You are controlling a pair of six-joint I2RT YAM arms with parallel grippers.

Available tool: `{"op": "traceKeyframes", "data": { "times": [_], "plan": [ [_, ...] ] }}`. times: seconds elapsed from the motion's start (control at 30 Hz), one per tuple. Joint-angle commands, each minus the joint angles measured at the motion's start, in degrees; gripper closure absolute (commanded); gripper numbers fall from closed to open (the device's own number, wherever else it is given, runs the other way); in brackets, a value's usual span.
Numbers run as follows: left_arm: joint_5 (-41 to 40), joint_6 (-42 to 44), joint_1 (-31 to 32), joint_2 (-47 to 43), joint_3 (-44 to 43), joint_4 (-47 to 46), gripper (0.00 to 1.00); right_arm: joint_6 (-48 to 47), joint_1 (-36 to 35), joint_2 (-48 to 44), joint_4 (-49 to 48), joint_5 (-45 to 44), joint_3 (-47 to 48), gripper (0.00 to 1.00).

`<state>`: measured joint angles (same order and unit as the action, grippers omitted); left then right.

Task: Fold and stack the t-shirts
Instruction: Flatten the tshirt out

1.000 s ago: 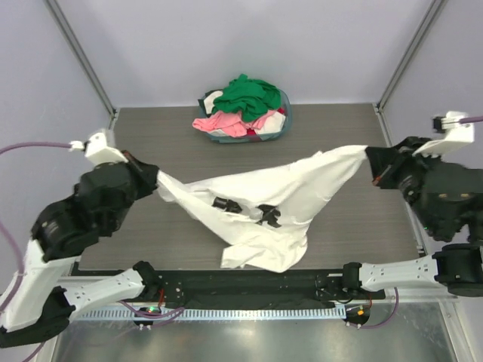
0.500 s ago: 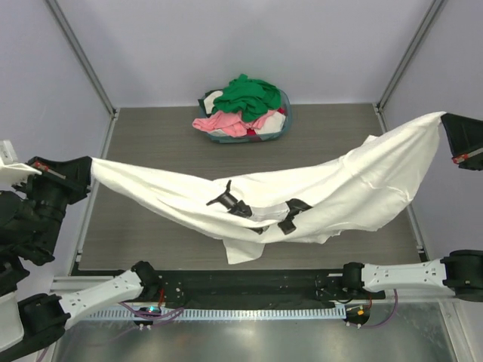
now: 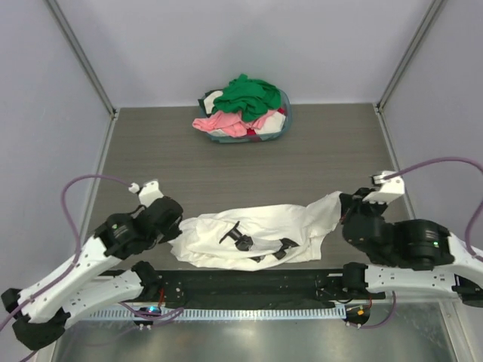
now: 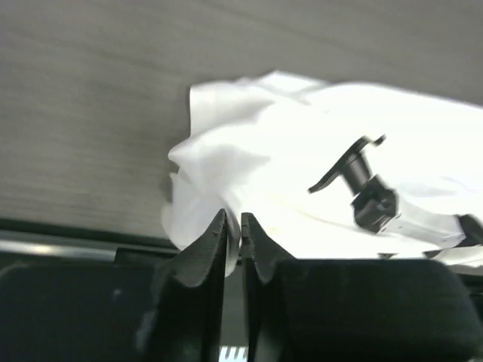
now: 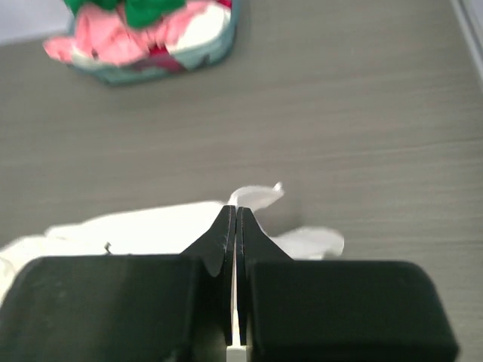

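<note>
Near edge, centre: white t-shirt (image 3: pixel 264 219) lies crumpled on counter (image 3: pixel 332 151). One end is pinched tight in right gripper; left gripper (image 4: pixel 233 226) is opening at the other. At far edge, basket (image 3: pixel 286 113) holds green t-shirt (image 3: pixel 245 94) and pink t-shirt (image 3: pixel 223 123).

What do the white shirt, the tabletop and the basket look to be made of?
The white shirt: soft matte cloth, probably cotton, since it rumples into loose folds.
The tabletop: grey-brown wood-grain laminate by its look, with fine streaks and low sheen.
The basket: blue-grey matte wall; cloth or plastic, cannot tell.
</note>
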<state>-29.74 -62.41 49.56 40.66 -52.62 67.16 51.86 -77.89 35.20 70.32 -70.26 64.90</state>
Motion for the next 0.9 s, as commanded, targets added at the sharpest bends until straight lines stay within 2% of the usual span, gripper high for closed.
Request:
{"op": "traceKeyframes", "data": {
  "times": [0.0, 0.03, 0.07, 0.17, 0.27, 0.33, 0.4, 0.43, 0.47, 0.53, 0.57, 0.6, 0.67, 0.7, 0.73, 0.77, 0.8, 0.87],
  "plan": [
    [7.9, -4.0, 1.3, 4.3, 0.6, -1.5, 0.85, 13.9, -0.2, 6.2, 2.5, 5.8, -4.1, 0.99],
    [7.9, -3.0, 1.5, 5.8, 0.2, -1.5, 0.78, 14.9, 0.1, 8.2, 4.5, 6.3, -4.6, 0.99],
    [7.9, -0.6, 1.5, 8.6, -0.6, -1.5, 0.63, 16.6, 0.3, 9.8, 5.7, 6.7, -5.0, 0.99],
    [6.1, 2.5, 1.5, 12.4, -3.7, -3.7, 0.40, 22.1, 1.1, 15.6, 8.9, 8.3, -7.5, 0.99],
    [3.0, 6.9, 1.1, 16.4, -6.1, -8.0, 0.30, 22.2, 1.2, 17.3, 6.9, 9.1, -9.0, 0.99],
    [2.8, 9.8, -0.3, 19.3, -6.9, -9.4, 0.28, 21.2, 2.2, 17.4, 4.5, 8.8, -8.4, 0.99],
    [4.7, 11.7, -3.3, 23.2, -6.9, -10.4, 0.27, 13.4, 6.4, 17.4, 0.3, 11.3, -8.2, 0.99],
    [6.2, 12.2, -4.5, 24.3, -6.6, -11.0, 0.28, 9.6, 8.8, 17.4, -5.8, 13.3, -8.6, 0.99],
    [8.6, 12.5, -6.6, 25.2, -5.6, -11.5, 0.29, 1.1, 12.6, 17.8, -9.0, 19.2, -9.0, 0.99],
    [11.6, 13.3, -8.3, 26.1, -4.3, -14.1, 0.29, -6.6, 25.5, 18.7, -18.2, 26.7, -10.5, 0.99],
    [12.5, 13.5, -9.4, 26.2, -2.9, -15.0, 0.29, -12.0, 30.0, 20.7, -20.7, 35.0, -10.5, 0.99],
    [14.0, 13.6, -9.7, 26.0, -2.2, -16.8, 0.29, -14.6, 39.6, 21.9, -22.8, 38.4, -9.6, 0.99],
    [14.4, 14.2, -10.4, 26.0, -1.3, -18.1, 0.25, -18.3, 48.1, 25.9, -28.1, 46.1, -7.0, 0.99],
    [14.5, 14.4, -10.5, 26.2, -0.6, -18.7, 0.25, -21.0, 52.5, 31.1, -29.0, 51.0, -4.7, 0.99],
    [14.4, 14.6, -11.0, 26.7, -0.4, -18.6, 0.26, -21.9, 57.2, 33.7, -30.0, 51.8, 1.6, 0.99],
    [14.4, 14.6, -11.2, 26.8, -0.4, -18.5, 0.27, -22.7, 59.4, 36.4, -29.8, 52.1, 5.8, 0.99],
    [14.4, 14.7, -11.3, 26.7, -0.5, -17.8, 0.28, -23.7, 60.9, 41.6, -29.8, 52.8, 14.5, 0.99],
    [14.0, 15.0, -11.8, 25.3, -1.1, -17.2, 0.29, -24.5, 64.9, 46.2, -30.6, 53.4, 23.0, 0.99]
  ]
}}
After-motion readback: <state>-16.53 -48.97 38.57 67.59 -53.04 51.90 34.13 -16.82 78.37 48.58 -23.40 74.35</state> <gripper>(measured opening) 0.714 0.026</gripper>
